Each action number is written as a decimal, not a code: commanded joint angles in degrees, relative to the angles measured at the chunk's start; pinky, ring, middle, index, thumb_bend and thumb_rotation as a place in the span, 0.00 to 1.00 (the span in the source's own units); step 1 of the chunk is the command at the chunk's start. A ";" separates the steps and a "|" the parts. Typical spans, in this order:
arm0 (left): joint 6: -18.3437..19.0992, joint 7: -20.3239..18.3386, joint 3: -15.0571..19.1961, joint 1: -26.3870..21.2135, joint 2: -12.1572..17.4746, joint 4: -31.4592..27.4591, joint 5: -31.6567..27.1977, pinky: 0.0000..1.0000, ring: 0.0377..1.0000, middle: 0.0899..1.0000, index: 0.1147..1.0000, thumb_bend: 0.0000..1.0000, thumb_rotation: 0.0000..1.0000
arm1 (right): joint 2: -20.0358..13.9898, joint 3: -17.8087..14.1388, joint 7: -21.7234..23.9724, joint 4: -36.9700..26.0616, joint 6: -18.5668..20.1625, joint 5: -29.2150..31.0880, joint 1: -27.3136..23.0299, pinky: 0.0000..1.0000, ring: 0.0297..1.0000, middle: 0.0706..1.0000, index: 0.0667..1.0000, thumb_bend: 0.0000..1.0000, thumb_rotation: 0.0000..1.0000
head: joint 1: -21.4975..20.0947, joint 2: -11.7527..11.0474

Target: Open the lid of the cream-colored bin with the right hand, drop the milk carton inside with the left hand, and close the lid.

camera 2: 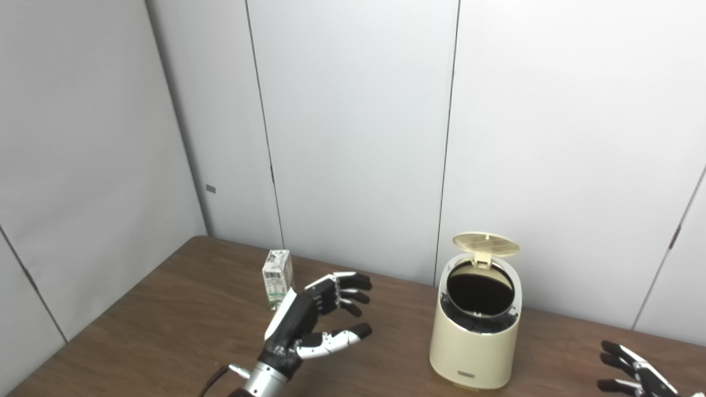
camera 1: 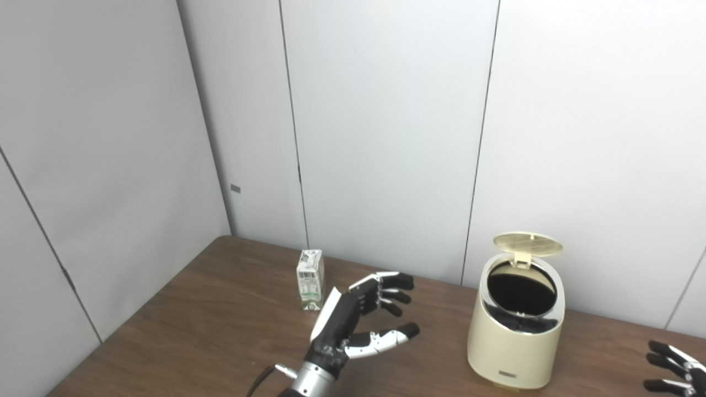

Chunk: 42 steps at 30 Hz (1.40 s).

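Note:
The cream-colored bin [camera 1: 515, 342] stands on the right half of the table, its round lid [camera 1: 527, 244] flipped up behind a dark open mouth. A small white and green milk carton [camera 1: 309, 279] stands upright toward the back of the table, left of centre. My left hand [camera 1: 358, 317] is open, fingers spread, hovering just right of and in front of the carton without touching it. My right hand [camera 1: 674, 368] is open at the lower right corner, well right of the bin and partly cut off by the frame.
The brown wooden table [camera 1: 193, 331] ends at grey wall panels behind and to the left. A thin cable [camera 1: 259, 380] trails from my left wrist near the bottom edge.

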 commanded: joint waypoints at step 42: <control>-4.24 -6.93 6.67 -19.23 20.67 20.74 -6.33 0.76 0.76 0.76 0.76 0.87 0.31 | -1.80 -0.63 -1.47 -1.31 -3.44 2.92 -2.17 0.40 0.67 0.79 0.80 0.93 0.33 | -1.76 1.21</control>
